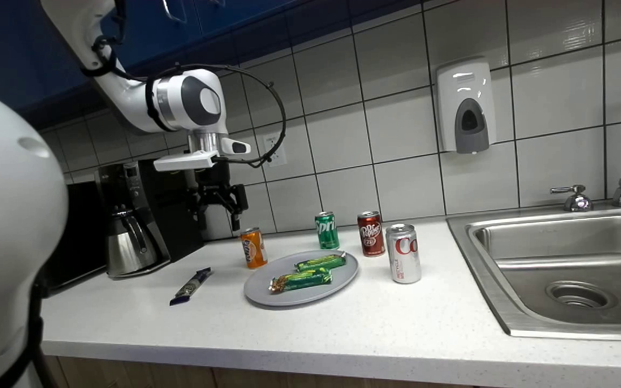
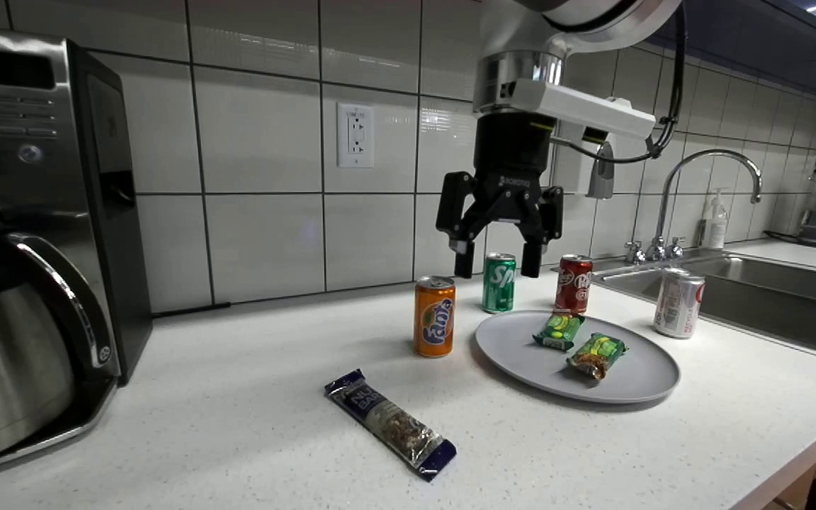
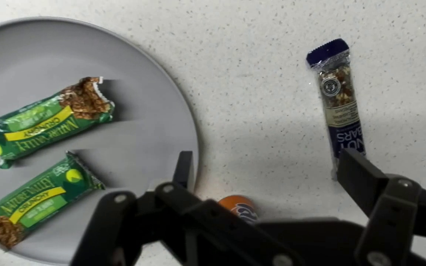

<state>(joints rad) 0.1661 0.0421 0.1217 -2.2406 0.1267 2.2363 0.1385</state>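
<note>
Although the orange soda can [image 2: 434, 322] stands just beside the gray plate [image 2: 511, 347], the two are apart; the can is upright, with a metal top and dark blue lettering across its front. Farther from the plate on that same side, a nut bar [image 2: 390, 425] lies flat on the counter [image 2: 238, 404], its clear wrapper showing nuts in the middle, a cream label beside them and dark blue ends. Two green snack bars [image 3: 46, 120], each with a yellow band and a brown patch at one end, rest on the plate. The arm [image 1: 127, 102] slants down from above, then bends so that the gripper [image 2: 497, 263] points straight down, hanging near the plate. Its fingers [image 2: 464, 263] are spread wide, with only air between them; in the wrist view, one overlaps the plate's rim and the other partly hides an end of the nut bar.
</note>
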